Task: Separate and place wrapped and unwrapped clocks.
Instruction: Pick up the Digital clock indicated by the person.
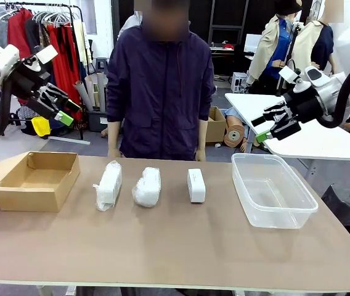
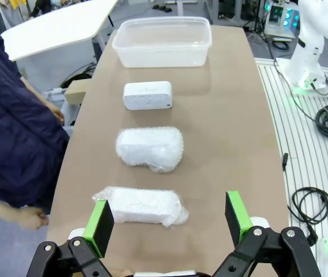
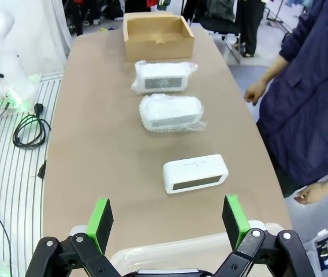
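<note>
left claw (image 1: 70, 113) and right claw (image 1: 260, 128) wide apart, empty, high over bench (image 1: 162, 246) ends, wrapped clock (image 1: 108, 185), second wrapped clock (image 1: 147, 187), bare clock (image 1: 196, 185) spaced in 1 row between box (image 1: 30, 197) and tub (image 1: 249, 197), near edge bare

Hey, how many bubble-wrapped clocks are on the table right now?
2. The first wrapped clock lies next to the cardboard box; the second wrapped clock lies between it and the bare white clock. None appears hidden.

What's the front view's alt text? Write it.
One bubble-wrapped clock, another wrapped clock and a bare white clock lie in a row between a cardboard box and a clear tub. Left gripper and right gripper hover open.
</note>
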`<state>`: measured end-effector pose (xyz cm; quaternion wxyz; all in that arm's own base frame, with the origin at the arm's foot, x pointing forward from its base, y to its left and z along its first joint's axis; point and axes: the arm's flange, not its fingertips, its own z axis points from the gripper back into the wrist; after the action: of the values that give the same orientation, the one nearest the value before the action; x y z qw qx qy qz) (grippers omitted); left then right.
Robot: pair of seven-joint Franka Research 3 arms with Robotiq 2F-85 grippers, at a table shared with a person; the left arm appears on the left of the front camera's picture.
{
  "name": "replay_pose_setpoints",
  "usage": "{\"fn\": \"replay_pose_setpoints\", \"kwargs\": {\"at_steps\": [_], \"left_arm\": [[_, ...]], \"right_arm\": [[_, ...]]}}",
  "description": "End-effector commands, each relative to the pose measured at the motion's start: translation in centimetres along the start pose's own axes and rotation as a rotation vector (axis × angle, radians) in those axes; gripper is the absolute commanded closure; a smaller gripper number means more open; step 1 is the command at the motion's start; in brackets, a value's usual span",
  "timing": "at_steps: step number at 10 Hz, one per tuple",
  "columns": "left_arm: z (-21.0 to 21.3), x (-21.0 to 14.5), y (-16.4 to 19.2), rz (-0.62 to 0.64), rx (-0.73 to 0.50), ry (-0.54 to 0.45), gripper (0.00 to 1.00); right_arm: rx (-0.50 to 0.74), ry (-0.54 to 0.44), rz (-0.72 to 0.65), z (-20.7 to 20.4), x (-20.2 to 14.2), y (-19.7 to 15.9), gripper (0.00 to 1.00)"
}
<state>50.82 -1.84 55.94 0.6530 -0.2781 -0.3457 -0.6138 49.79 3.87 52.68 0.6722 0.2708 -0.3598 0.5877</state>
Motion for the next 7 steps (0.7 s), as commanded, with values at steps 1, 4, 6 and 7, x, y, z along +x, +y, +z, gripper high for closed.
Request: {"fn": "replay_pose_setpoints", "kwargs": {"at_steps": [1, 4, 6, 7], "left_arm": [[0.12, 0.01, -0.02, 0.0, 0.001, -0.002, 0.0], [0.12, 0.01, -0.02, 0.0, 0.001, -0.002, 0.0], [0.12, 0.01, -0.02, 0.0, 0.001, -0.002, 0.0], [0.12, 0.01, -0.02, 0.0, 0.001, -0.002, 0.0]], "right_arm": [[0.002, -0.004, 0.01, 0.14, 0.27, 0.15, 0.0], [0.002, -0.004, 0.01, 0.14, 0.27, 0.15, 0.0], [0.002, -0.004, 0.01, 0.14, 0.27, 0.15, 0.0], [0.002, -0.004, 0.01, 0.14, 0.27, 0.15, 0.0]]}}
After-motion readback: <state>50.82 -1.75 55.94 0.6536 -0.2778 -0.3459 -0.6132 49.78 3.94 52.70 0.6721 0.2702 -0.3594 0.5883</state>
